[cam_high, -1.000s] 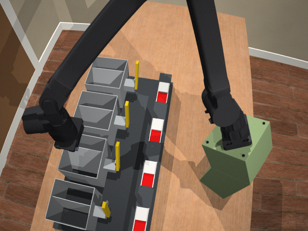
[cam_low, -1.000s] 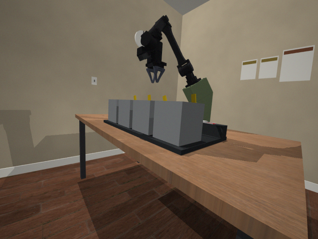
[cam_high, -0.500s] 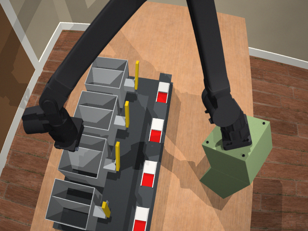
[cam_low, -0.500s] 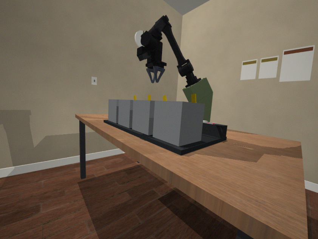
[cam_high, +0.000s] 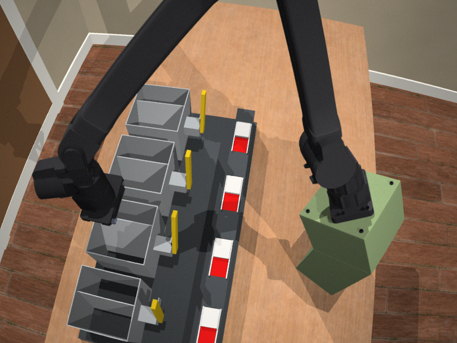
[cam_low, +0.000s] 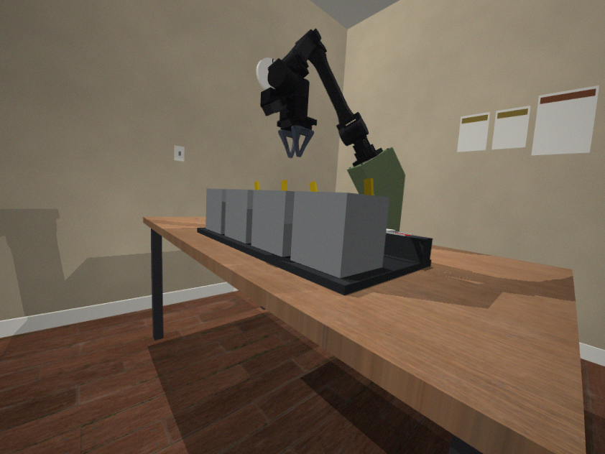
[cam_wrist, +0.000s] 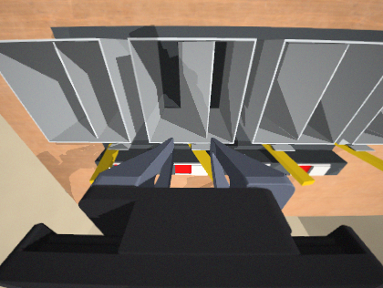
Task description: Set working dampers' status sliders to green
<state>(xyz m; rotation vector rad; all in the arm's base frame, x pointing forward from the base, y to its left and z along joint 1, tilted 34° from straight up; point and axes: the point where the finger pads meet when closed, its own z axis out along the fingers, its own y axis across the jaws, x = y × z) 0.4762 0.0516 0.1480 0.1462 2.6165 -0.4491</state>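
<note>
Your end effector (cam_low: 294,156) (cam_wrist: 191,143), fingers parted narrowly around nothing, hovers above the dampers' gray boxes; all four sliders in front show red.

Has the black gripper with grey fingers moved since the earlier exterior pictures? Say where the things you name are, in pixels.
No visible movement: the black gripper with grey fingers (cam_low: 294,156) hangs at the same place above the grey box-shaped dampers (cam_low: 320,234) (cam_wrist: 191,91).
</note>
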